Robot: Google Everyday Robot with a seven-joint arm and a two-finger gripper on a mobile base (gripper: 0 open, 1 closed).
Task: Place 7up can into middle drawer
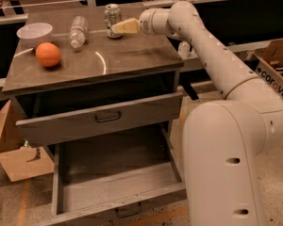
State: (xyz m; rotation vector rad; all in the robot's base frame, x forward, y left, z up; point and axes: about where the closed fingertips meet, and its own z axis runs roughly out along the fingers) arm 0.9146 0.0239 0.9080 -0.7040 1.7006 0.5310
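The 7up can, silver-white with green markings, stands upright at the back of the grey cabinet top. My gripper, with pale yellow tips, is at the can's lower right side, close to it or touching it; the arm reaches in from the right. The middle drawer is pulled far out below, a long flat-bottomed tray with a low front panel and a small dark loop handle. Nothing lies in it.
An orange, a white bowl and a clear plastic bottle lie on the left of the top. The upper drawer, with a taller front, is slightly open. Cardboard boxes stand at left and right.
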